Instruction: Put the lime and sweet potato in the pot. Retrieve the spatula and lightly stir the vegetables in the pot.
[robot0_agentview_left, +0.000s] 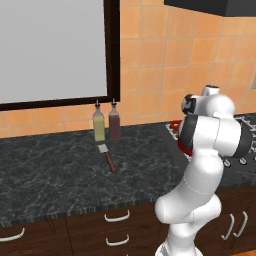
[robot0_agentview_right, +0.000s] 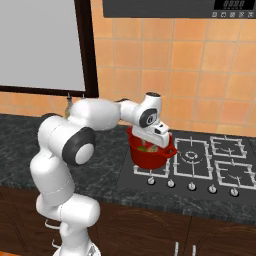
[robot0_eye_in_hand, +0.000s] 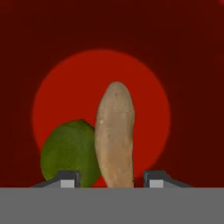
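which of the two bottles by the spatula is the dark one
The right-hand bottle in the left base view: its contents are dark reddish-brown, while the bottle beside it is pale yellow. Both stand upright just behind the spatula.

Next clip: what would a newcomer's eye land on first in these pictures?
The bright red pot on the stove's near-left burner, with the white arm's pincer poised right over it. Looking down into it, the sweet potato lies between the open fingertips, with the lime beside it on the pot floor. Away on the dark counter, the spatula lies before two small bottles.
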